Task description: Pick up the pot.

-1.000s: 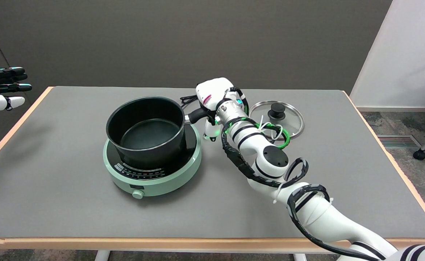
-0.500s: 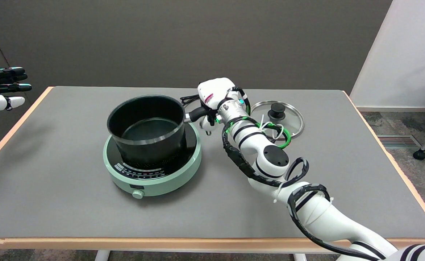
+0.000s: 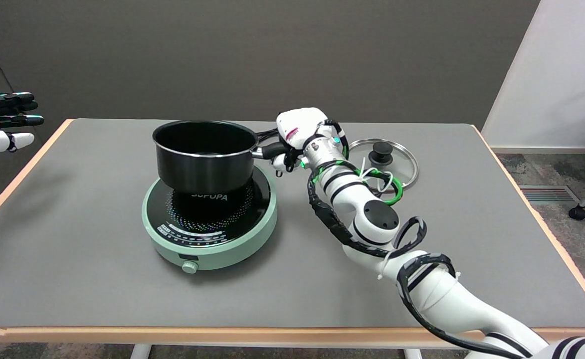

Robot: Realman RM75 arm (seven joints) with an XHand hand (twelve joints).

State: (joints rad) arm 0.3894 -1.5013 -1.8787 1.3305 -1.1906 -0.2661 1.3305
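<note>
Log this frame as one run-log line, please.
right hand: grips pot handle | pot: lifted, above the green cooker | lid: on table, right of the arm | task: pick-up under way

Bare desk (image 3: 88,259) at nine o'clock and six o'clock of the green cooker (image 3: 210,232). At three o'clock, blocked by the right arm (image 3: 372,219), with the glass lid (image 3: 382,162) flat just behind it. Open air between raised pot (image 3: 205,157) and cooker top.

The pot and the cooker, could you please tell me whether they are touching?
Apart. The head view shows the pot raised above the cooker, with the glass top and its lettering visible beneath the pot's base.
</note>
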